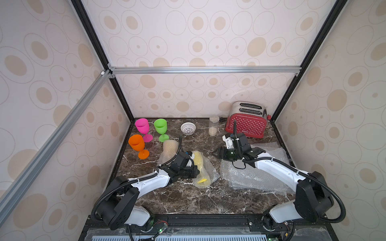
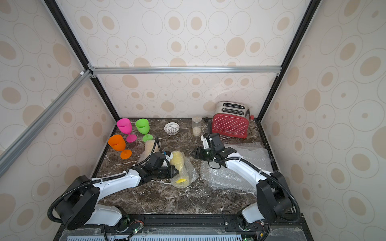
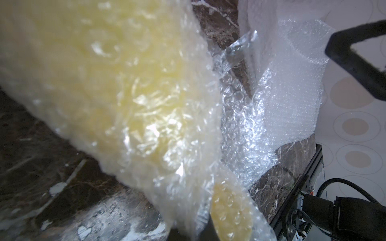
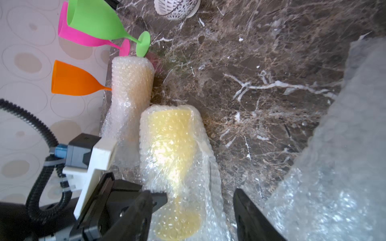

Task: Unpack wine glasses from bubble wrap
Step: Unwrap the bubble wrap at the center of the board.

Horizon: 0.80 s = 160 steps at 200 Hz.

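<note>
Pink [image 1: 142, 124], green [image 1: 160, 124] and orange [image 1: 136, 143] goblets stand bare on the tabletop's [image 1: 188, 200] far left; two lie wrapped mid-tabletop, the left jaws pinched shut on the yellow one's [image 1: 198, 159] bubble wrap [image 1: 211, 173], the right jaws open, empty.

On the table [image 1: 188, 200], three goblets [image 1: 142, 125] stand at ten o'clock, bowl [image 1: 188, 128] and jar [image 1: 213, 126] at twelve, toaster [image 1: 247, 125] at two. A roll [image 1: 200, 167] lies at centre, a second roll [image 1: 169, 149] at its ten o'clock, sheets [image 1: 240, 177] at three.
</note>
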### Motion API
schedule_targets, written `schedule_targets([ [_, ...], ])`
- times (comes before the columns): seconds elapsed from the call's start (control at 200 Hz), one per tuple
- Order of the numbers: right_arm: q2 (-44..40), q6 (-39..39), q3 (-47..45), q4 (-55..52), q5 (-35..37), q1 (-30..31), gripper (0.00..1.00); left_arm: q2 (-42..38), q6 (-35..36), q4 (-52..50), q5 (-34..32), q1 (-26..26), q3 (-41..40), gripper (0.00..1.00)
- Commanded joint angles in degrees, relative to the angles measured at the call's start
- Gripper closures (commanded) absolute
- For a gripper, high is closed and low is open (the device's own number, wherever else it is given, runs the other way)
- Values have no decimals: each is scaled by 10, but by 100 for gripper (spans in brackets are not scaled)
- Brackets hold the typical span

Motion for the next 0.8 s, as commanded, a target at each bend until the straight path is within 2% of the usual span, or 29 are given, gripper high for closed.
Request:
schedule_targets([
  [0.0,12,-19,-24,-27,-16,14,38,-11,19,0,1,-5,6,98],
  [0.245,100,-34,16,-24,-7,49,40,-16,22,-2,2,-5,7,98],
  [0.37,148,-28,30,-14,-16,57,46,-19,24,-2,0,-5,6,97],
  [0.545,174,-8,35,19,-22,64,66,-19,22,2,10,-5,4,94],
  [0.685,160,-6,35,18,-26,67,98,-19,24,-19,4,-4,13,82],
  [0.795,128,-15,32,6,-15,66,100,-11,41,-66,-9,-2,34,72],
])
